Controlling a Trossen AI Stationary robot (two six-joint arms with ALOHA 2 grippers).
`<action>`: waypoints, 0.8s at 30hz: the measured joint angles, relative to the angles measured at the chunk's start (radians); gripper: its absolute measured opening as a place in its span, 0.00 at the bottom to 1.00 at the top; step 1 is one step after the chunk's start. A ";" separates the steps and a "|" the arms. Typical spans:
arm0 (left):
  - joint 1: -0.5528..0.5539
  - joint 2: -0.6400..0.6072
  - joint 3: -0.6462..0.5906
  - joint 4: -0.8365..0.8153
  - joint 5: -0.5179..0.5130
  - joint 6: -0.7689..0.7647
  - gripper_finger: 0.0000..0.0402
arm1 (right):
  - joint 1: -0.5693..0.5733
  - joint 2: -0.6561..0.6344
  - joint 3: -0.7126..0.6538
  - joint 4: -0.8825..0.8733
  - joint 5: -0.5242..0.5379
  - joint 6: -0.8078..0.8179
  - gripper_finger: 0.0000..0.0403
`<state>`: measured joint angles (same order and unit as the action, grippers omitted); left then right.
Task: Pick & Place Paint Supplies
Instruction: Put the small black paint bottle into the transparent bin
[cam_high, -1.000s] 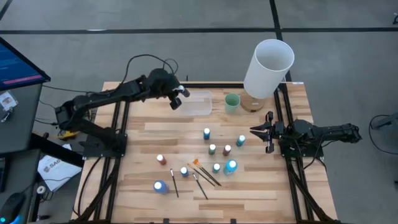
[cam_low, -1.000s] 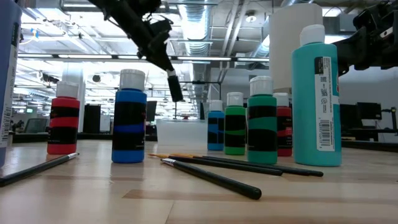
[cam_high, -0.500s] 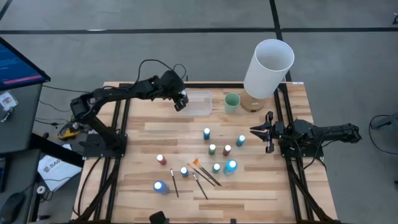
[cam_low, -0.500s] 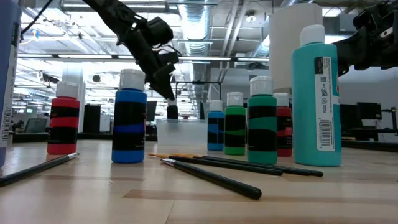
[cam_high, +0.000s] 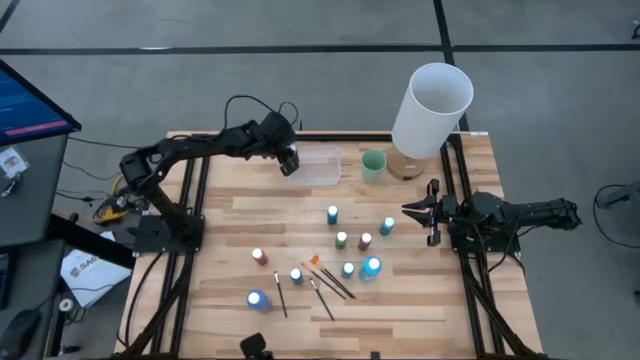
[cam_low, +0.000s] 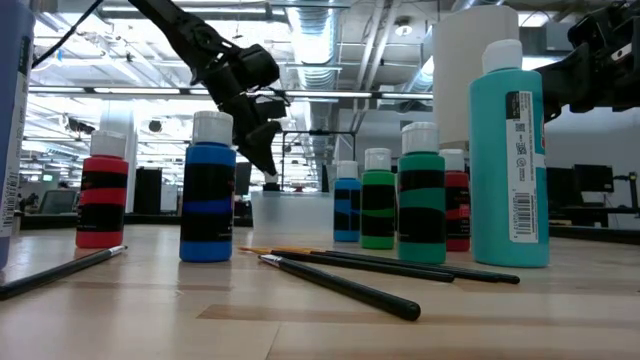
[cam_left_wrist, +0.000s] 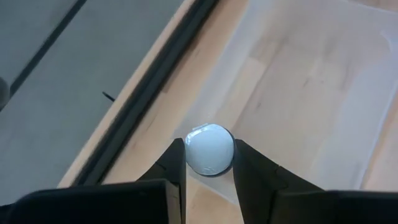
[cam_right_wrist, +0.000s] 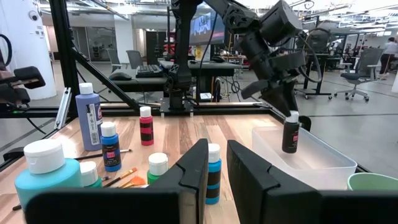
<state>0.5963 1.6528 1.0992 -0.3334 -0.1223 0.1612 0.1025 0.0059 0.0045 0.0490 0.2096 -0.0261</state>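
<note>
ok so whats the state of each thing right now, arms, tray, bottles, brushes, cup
left tool: shut on a dark bottle, low in the clear tray
right tool: open, idle at the table's right side
other paint bottles: upright, capped, on the table
brushes: lying flat on the table
green cup: upright beside the tray
white cylinder: standing

The table (cam_high: 400, 300) is pale, matt wooden planking. On it, the tray (cam_high: 318, 166) looks like frosted translucent plastic. Beside the tray, the paint bottles (cam_low: 508, 150) are glossy plastic with paper labels.

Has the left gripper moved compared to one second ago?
Yes. The left gripper, holding a bottle, moved toward and down over the clear tray.
</note>
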 joint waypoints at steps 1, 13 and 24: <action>0.000 0.005 0.000 0.000 -0.001 0.000 0.18 | 0.000 0.000 0.000 0.000 0.000 0.000 0.13; -0.001 0.010 0.000 0.002 -0.002 0.000 0.23 | 0.000 0.000 0.000 0.000 0.000 0.000 0.13; -0.001 0.010 0.000 0.003 -0.003 -0.001 0.26 | 0.000 0.000 0.000 0.000 0.000 0.000 0.13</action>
<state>0.5953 1.6623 1.0996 -0.3305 -0.1249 0.1604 0.1028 0.0061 0.0046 0.0490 0.2096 -0.0261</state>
